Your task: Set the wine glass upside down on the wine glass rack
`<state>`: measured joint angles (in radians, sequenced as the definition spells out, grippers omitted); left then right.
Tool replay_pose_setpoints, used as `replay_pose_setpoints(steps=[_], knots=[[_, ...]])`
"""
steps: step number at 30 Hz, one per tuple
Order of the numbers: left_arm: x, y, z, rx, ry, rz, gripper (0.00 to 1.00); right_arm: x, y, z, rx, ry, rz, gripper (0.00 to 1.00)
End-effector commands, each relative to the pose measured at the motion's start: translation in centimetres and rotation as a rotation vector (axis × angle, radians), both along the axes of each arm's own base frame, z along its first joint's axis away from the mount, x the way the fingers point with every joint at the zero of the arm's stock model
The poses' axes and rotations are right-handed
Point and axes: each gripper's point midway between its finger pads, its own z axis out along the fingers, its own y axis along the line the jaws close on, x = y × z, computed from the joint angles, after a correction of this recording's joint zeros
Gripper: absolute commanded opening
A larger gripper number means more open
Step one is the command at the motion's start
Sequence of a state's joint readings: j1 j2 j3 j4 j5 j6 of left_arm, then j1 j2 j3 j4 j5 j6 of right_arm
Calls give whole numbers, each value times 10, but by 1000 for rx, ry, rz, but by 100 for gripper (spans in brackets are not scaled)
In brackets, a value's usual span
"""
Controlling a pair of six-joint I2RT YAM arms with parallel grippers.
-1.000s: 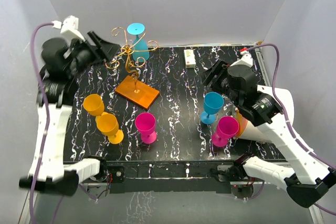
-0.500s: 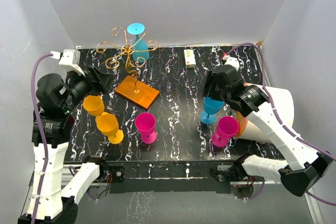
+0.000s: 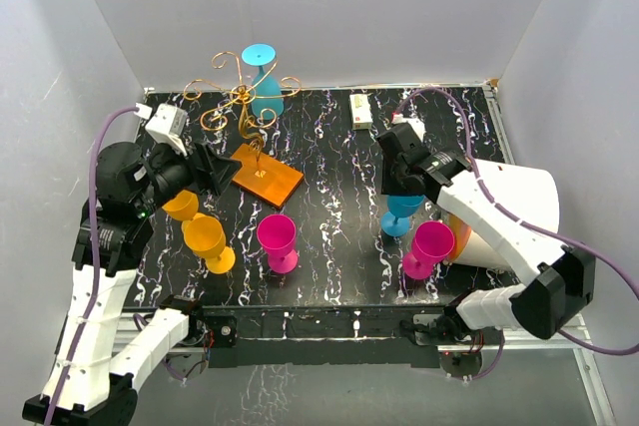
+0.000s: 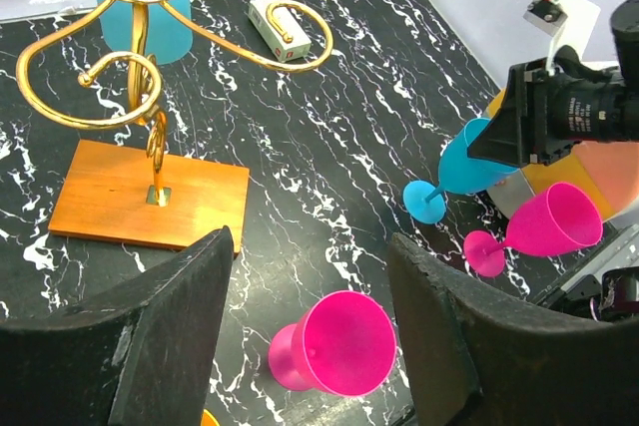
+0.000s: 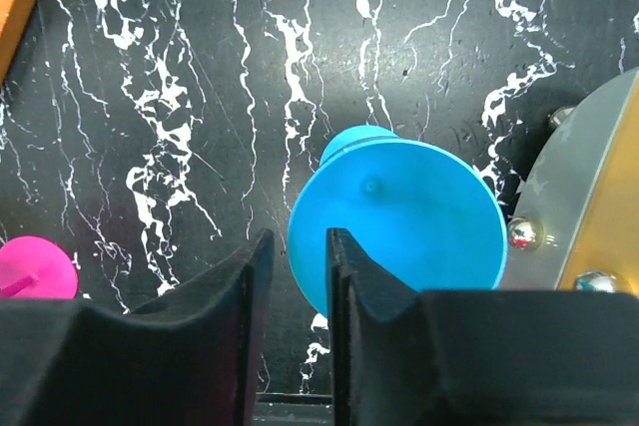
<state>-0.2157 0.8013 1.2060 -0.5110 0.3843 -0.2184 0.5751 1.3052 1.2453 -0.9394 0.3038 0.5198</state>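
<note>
A black bench (image 3: 329,137) veined with white sits inside plain white walls (image 3: 349,17). The thin gold wire wine glass rack (image 3: 262,175), on its flat orange-brown base, stands toward the far left corner. The turquoise stemmed wine glass (image 5: 399,226) stands right of the middle. The right pincer (image 5: 300,241) straddles its rim with jaws narrowed, but I cannot tell whether they pinch it. The left pincer (image 4: 310,238) gapes, holding nothing, over the left side.

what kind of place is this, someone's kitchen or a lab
Most likely a robot lab test cell, not a kitchen: plain white walls box in a black marbled table, two robot arms bolted at its near edge, and a gold wine glass rack stands among coloured wine glasses.
</note>
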Motion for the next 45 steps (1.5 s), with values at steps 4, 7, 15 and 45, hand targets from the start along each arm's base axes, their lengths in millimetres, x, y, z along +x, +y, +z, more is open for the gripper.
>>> replay_pose_setpoints(steps=[4,7,15,45], knots=[[-4,-3,1,23,-35,-30,62,2,6,-23,-17,46,20,18],[-3,-5,6,18,-43,-37,62,4,9,-27,-12,51,22,13],[-3,-13,24,-25,-75,-70,64,14,15,6,43,-39,21,0],[14,-110,78,-514,76,-360,90,-32,3,256,936,-961,-16,0]])
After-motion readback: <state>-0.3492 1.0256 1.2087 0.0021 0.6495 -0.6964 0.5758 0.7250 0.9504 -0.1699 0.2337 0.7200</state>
